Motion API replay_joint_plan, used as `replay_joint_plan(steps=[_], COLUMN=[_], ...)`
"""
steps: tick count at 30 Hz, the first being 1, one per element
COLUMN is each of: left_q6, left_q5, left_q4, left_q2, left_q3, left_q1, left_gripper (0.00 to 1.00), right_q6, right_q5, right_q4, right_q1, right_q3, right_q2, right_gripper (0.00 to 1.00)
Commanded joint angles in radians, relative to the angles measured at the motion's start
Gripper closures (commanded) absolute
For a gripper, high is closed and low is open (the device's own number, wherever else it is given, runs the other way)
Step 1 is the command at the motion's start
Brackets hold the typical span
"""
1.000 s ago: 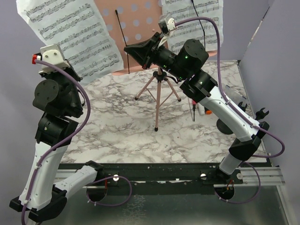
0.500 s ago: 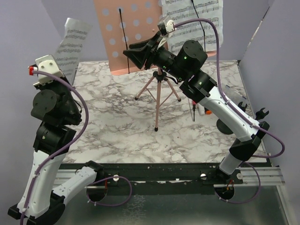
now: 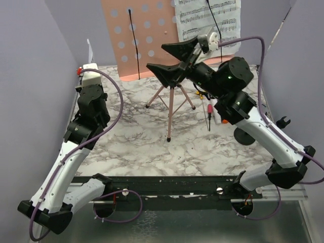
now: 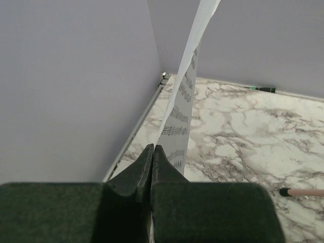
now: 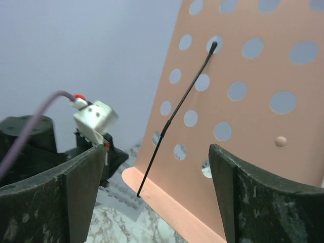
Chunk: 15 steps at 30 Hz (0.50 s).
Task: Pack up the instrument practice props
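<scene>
Far left: the left gripper (image 4: 153, 150) has its jaws pressed together on the bottom edge of a white sheet-music page (image 4: 183, 96). The page stands up out of the pinch, nearly edge-on to the top camera, in the left back corner beside the purple side wall (image 4: 76, 76) and above the marble-pattern table (image 3: 126, 142).

In the middle is the pink perforated board (image 3: 136, 35), upright at the back on its pink tripod legs (image 3: 171, 104). The legs are spread on the marble. A thin black wire arm (image 5: 182, 101) runs diagonally across the board's face down to its lower lip. The left half of the board is bare.

Just in front of the board hangs the right gripper (image 3: 156, 56), jaws spread wide with nothing between them. From the right wrist camera the fingers (image 5: 76, 195) frame the board and the wire without touching either.

Right of that, a second white sheet-music page (image 3: 212, 17) rests against the board's right side.

Below it, a red-handled screwdriver (image 3: 209, 114) lies on the table beside the right arm. A black round base (image 3: 245, 136) sits near the right edge, mostly hidden by the arm, so I can't tell what's on it.
</scene>
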Motion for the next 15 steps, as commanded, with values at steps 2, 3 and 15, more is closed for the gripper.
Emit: replay_joint_plan(steps=[2,3,15], left_q6=[-0.100,-0.117,-0.352], left_q5=[0.071,0.090,0.505], left_q4=[0.052,0.058,0.206], left_q2=[0.031,0.037,0.145], left_q3=[-0.072,-0.088,-0.262], left_q1=[0.021,0.039,0.353], left_gripper=[1.00,1.00,1.00], right_q6=[-0.124,-0.143,-0.300], right_q5=[-0.035,-0.034,0.068], right_q4=[0.108,0.117,0.097], right_q1=[0.000,-0.001,0.000], right_q3=[-0.109,-0.133,-0.325], right_q2=[-0.140,-0.165,-0.417], right_gripper=[0.10,0.09,0.06])
